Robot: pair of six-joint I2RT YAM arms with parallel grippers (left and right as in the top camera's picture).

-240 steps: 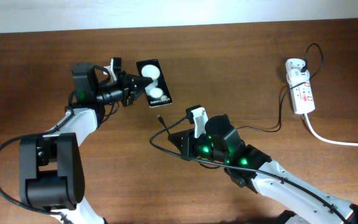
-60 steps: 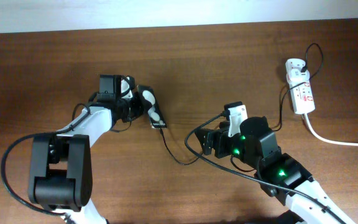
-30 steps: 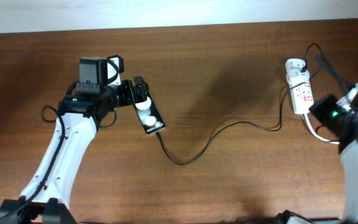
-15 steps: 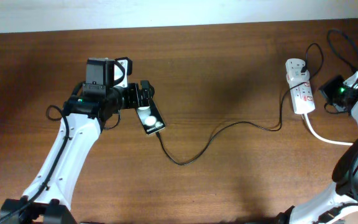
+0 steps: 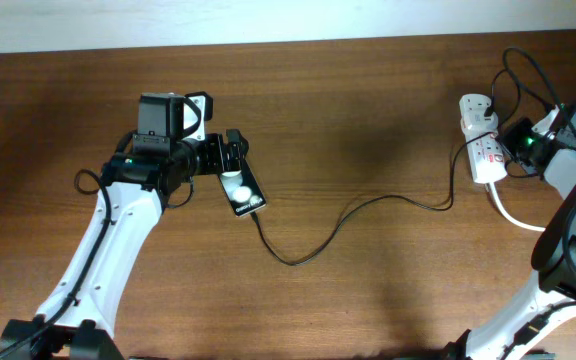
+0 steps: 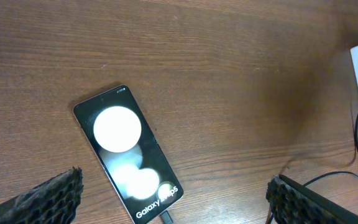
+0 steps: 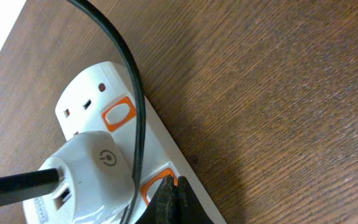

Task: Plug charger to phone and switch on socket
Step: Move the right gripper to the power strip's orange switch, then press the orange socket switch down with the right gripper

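Socket (image 7: 89, 93) sits upper left in the right wrist view. My right gripper (image 7: 170, 194) is pinched closed and empty, tip on the lower orange switch (image 7: 154, 183) to press it. Charger (image 5: 368, 205) looks seated in the phone (image 6: 129, 155), mid-left overhead. My left gripper (image 6: 174, 180) is spread wide and empty above it.

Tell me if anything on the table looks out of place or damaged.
Nothing stands out. The phone lies flat with the charger plugged into its end, and the socket looks intact, adapter seated.
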